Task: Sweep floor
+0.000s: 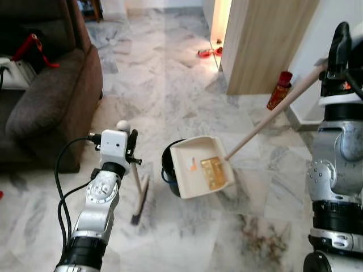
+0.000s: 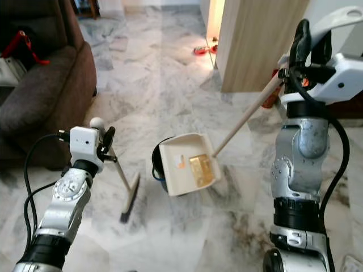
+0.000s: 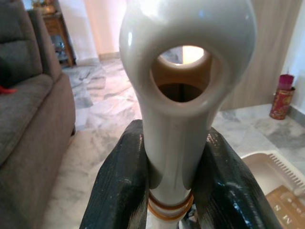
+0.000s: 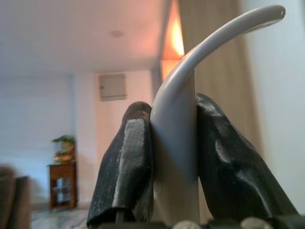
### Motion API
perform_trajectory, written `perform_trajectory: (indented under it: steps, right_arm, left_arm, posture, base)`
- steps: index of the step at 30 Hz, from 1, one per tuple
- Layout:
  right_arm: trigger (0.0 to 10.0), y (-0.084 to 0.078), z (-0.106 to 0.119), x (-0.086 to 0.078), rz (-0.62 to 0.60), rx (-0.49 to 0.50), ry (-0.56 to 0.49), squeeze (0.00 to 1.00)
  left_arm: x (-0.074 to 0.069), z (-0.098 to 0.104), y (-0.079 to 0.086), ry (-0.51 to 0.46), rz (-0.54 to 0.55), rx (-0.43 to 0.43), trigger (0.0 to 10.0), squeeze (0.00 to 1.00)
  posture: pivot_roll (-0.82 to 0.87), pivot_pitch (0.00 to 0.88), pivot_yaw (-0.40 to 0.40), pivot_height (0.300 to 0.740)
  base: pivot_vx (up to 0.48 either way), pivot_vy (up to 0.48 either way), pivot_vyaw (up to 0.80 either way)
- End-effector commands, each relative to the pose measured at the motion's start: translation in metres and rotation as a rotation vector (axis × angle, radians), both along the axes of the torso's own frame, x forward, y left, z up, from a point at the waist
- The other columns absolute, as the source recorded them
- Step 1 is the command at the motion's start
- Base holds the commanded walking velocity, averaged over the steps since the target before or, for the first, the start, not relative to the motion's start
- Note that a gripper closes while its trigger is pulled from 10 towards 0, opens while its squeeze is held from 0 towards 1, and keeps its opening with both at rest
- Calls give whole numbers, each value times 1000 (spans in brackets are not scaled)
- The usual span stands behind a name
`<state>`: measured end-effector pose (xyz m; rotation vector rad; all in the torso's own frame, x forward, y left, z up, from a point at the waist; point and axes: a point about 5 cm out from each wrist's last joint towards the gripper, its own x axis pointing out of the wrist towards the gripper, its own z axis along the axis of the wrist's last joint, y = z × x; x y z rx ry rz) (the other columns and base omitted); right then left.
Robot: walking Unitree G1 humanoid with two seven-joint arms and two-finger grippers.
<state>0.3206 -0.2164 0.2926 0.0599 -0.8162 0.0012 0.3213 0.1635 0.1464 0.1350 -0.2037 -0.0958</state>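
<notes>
My left gripper point(image 1: 132, 148) is shut on the top of a short broom's white handle point(image 3: 177, 95), just below its looped end. The broom slants down to its brush head point(image 1: 140, 199) resting on the marble floor. My right gripper point(image 2: 309, 45) is raised at the right and is shut on the curved grey end point(image 4: 177, 124) of the dustpan's long wooden handle point(image 1: 272, 116). The cream dustpan point(image 1: 201, 166) is tilted against a dark round bin point(image 1: 166, 165), between the two arms. A gold wrapper point(image 1: 213, 171) and a small orange scrap point(image 1: 193, 165) lie in the pan.
A brown sofa point(image 1: 51, 102) stands at the left, with a white item and a red strap point(image 1: 35, 48) on it. A wooden panel point(image 1: 266, 45) and a red canister point(image 1: 279, 89) are at the back right. Brownish stains point(image 1: 258, 235) mark the floor near my right side.
</notes>
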Motion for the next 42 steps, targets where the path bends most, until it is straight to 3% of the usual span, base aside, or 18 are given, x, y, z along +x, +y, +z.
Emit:
perform_trajectory:
  steps: [1, 42]
  right_arm:
    - [10000, -3, 17, -8, -3, 13, -89, 0]
    - [10000, 3, 19, -9, 24, 4, -95, 0]
  left_arm:
    - [1, 13, 0, -63, -2, 10, 10000, 0]
    - [-1, 12, 2, -63, 8, 10, 10000, 0]
  posture:
    - [171, 105, -8, 740]
    - [174, 110, -11, 740]
  base:
    - [296, 0, 0]
    - [297, 0, 0]
